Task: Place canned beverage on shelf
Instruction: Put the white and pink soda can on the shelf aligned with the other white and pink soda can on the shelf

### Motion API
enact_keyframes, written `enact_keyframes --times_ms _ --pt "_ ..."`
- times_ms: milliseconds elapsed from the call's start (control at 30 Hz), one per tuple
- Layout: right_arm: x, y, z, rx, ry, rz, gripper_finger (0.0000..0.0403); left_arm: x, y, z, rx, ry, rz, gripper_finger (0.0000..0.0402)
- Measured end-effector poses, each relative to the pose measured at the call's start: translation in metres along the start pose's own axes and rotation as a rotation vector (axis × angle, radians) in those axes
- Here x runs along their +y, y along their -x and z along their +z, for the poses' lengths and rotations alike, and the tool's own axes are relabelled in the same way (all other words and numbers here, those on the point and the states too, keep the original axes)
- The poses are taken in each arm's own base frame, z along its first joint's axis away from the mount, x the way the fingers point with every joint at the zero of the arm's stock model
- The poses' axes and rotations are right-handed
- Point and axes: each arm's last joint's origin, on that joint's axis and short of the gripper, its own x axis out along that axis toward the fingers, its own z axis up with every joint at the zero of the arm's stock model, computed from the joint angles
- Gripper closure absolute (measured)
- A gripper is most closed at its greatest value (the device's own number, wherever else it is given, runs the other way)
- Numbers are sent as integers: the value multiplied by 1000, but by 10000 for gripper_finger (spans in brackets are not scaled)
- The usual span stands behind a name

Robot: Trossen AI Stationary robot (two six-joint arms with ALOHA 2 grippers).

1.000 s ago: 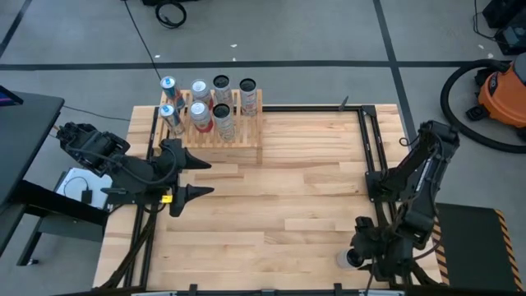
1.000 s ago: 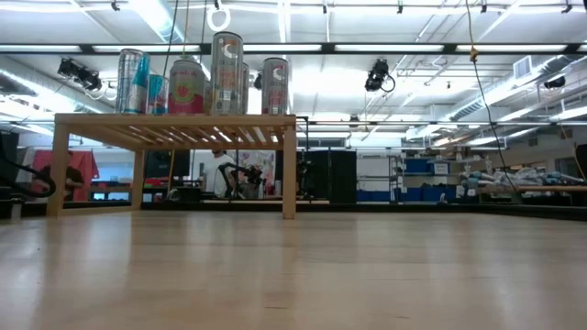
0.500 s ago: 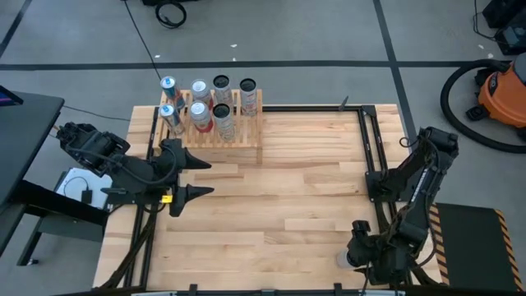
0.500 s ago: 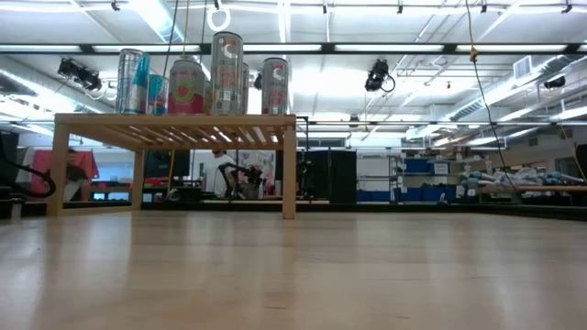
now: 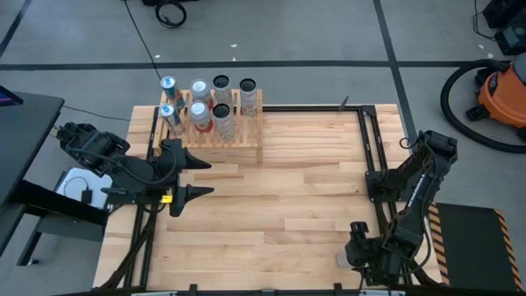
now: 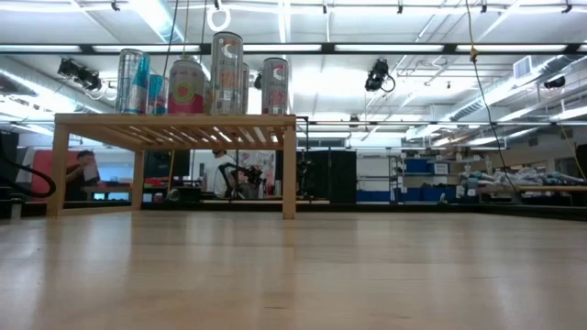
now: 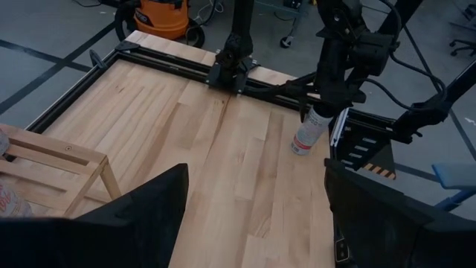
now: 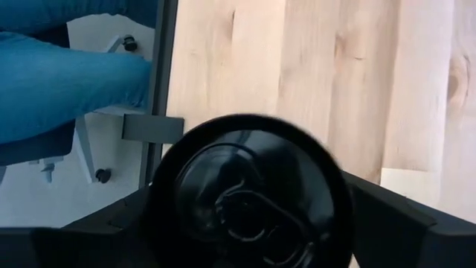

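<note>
A white canned beverage [image 7: 306,134] stands upright on the table near the near right corner; in the high view it is a pale spot [image 5: 340,260]. My right gripper [image 7: 324,110] points steeply down over it, open, one finger on each side of the dark can top [image 8: 249,195]. My left gripper [image 5: 209,178] hangs open and empty above the table's left part, in front of the shelf. The shelf [image 5: 246,130], a low light-wood slatted rack, stands on its legs at the far left with several cans [image 6: 186,86] upright on top. My right gripper comes at the can from above, its fingers [image 8: 394,223] close beside the can's top rim [image 8: 338,175] on two opposite sides. Whether they touch the can, I cannot tell. The can stands upright with its bottom on the table.
Black frame rails [image 5: 367,148] run along the table's edges. A person's blue-clad leg [image 8: 59,82] and a chair base are just past the near edge. An orange vacuum [image 5: 503,92] stands on the floor at the far right. The table's middle [image 5: 288,189] is bare wood.
My right gripper has sunk toward the can and shifted a little toward the table's near edge. The can has stayed where it was.
</note>
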Motion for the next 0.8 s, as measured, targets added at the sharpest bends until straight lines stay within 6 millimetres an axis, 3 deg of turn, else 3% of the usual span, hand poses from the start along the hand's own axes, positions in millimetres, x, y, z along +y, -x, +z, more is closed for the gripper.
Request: enact_keyframes --times_ms 200,467,633,800 --pt "0 0 0 11 -15 5 135 0 0 0 0 -1 0 86" --pt "-6 -2 9 15 -102 0 135 0 0 0 0 0 0 86" --pt "-17 -2 27 40 -107 -6 135 0 0 0 0 1 0 86" --pt "-31 8 61 11 -83 -1 135 0 0 0 0 18 0 86"
